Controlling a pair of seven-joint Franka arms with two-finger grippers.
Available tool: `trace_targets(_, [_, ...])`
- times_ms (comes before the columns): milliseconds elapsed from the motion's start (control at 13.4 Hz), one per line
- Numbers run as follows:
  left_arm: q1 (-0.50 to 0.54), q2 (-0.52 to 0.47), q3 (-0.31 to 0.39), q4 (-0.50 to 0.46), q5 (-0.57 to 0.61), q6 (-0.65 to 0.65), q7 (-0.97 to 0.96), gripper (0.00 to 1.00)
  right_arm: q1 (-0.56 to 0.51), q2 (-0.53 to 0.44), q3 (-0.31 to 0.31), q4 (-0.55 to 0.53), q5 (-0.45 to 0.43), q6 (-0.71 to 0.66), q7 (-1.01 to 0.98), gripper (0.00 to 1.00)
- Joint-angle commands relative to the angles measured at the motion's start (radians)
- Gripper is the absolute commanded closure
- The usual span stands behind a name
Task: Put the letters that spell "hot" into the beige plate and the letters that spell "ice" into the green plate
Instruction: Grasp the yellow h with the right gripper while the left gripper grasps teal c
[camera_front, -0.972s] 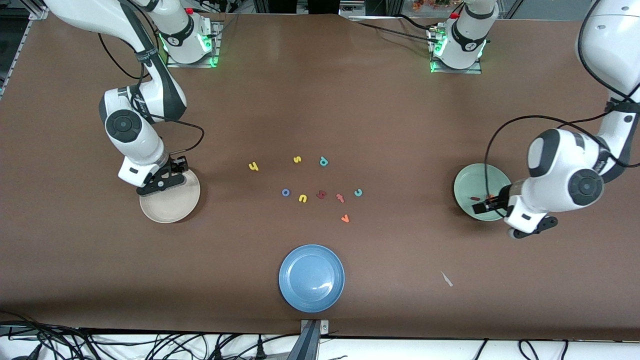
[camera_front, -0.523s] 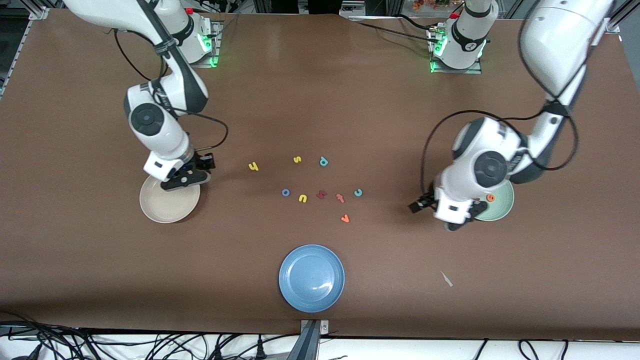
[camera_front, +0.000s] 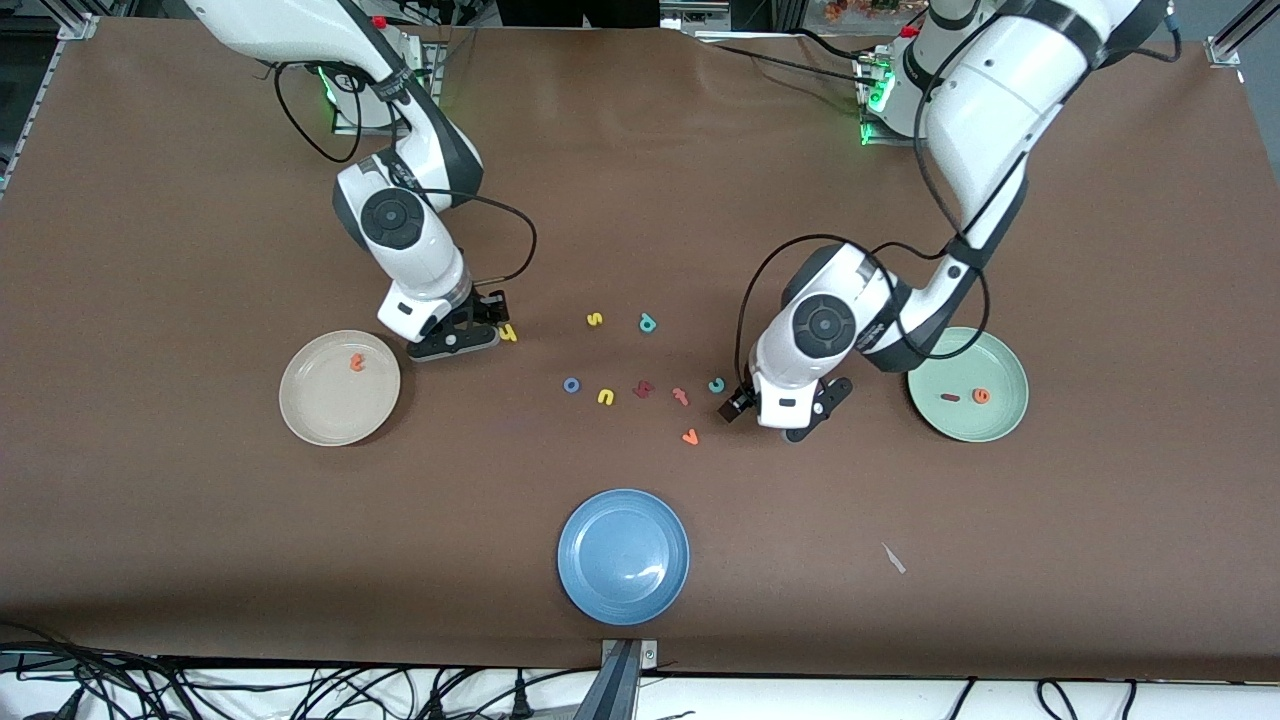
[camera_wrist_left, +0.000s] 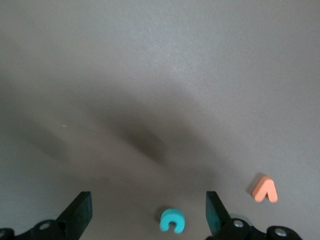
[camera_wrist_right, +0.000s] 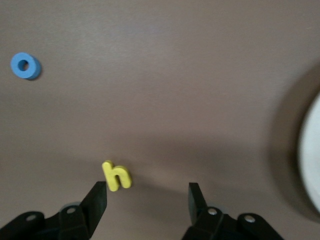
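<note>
Three smooth round plates are seen: beige plate (camera_front: 339, 388), middle left, green plate (camera_front: 967, 384), middle right, blue plate, bottom middle. Left gripper (camera_wrist_left: 147, 217) is spread wide over curved teal c (camera_wrist_left: 172, 220); right gripper (camera_wrist_right: 146, 199) is parted by yellow h (camera_wrist_right: 116, 175).

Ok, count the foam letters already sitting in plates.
3. An orange letter lies in the beige plate; a dark red i and an orange e lie in the green plate. The blue plate holds none.

Plates: beige plate (camera_front: 300, 400), green plate (camera_front: 1005, 385), blue plate (camera_front: 600, 580), all plain. Letters: yellow h (camera_wrist_right: 116, 175), blue o (camera_wrist_right: 25, 65), teal c (camera_wrist_left: 172, 220), orange v (camera_wrist_left: 264, 188). Table (camera_front: 640, 180) brown.
</note>
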Motion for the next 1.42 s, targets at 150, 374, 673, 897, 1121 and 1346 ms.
trace_targets(150, [-0.063,0.061,0.032,0.077,0.001,-0.01,-0.048,0.04,0.014,0.057,0.028,-0.002,0.002,0.093,0.015,0.18])
trace_targets(374, [-0.084,0.075,0.032,0.077,0.001,-0.01,-0.052,0.13,0.022,0.082,0.031,-0.009,-0.053,0.135,0.015,0.17])
trace_targets(673, [-0.089,0.081,0.032,0.077,0.001,-0.01,-0.06,0.31,0.025,0.091,0.031,-0.017,-0.194,0.138,0.015,0.16])
trace_targets(897, [-0.106,0.084,0.032,0.078,0.001,-0.01,-0.062,0.37,0.025,0.108,0.031,-0.054,-0.203,0.216,0.015,0.17])
trace_targets(1121, [-0.106,0.082,0.032,0.08,0.0,-0.01,-0.062,0.42,0.025,0.109,0.031,-0.065,-0.203,0.227,0.015,0.19])
trace_targets(1346, [-0.104,0.084,0.032,0.088,0.003,-0.01,-0.062,0.49,0.025,0.115,0.03,-0.066,-0.202,0.227,0.015,0.42])
